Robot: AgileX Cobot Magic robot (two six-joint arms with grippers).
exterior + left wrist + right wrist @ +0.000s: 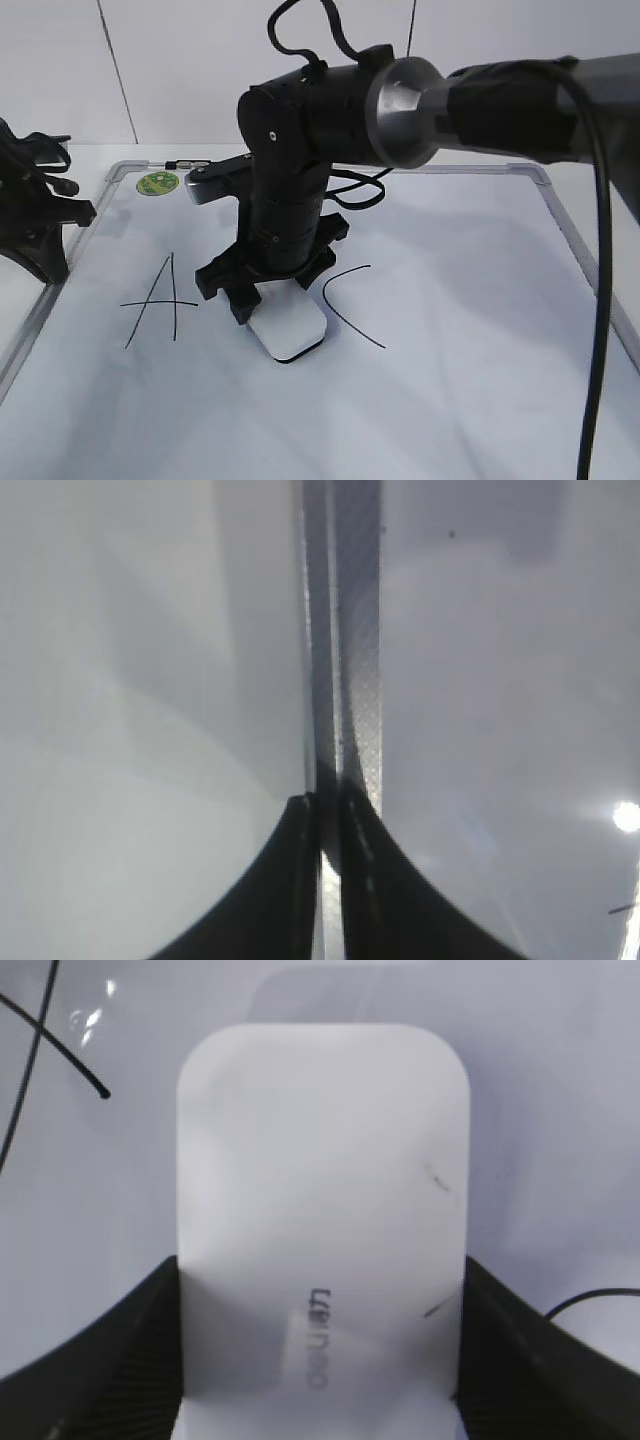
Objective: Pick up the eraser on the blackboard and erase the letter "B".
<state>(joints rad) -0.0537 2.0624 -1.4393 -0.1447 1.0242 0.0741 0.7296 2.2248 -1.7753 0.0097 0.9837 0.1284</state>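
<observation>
The white eraser (290, 332) (322, 1190) lies flat on the blackboard (450, 330) between the letters "A" (155, 300) and "C" (345, 305). My right gripper (272, 300) (320, 1285) reaches across from the right and is shut on it, its black fingers (120, 1350) pressed against both long sides. The letter "B" is hidden: the eraser and arm cover the spot between the other two letters. My left gripper (45, 215) (325, 805) is shut and empty at the board's left edge, over the grey frame (355, 680).
A green round magnet (158, 183) and a small marker (186, 163) sit at the board's far left corner. Black cables hang from the right arm (600, 300). Marker strokes (60, 1050) show beside the eraser in the right wrist view.
</observation>
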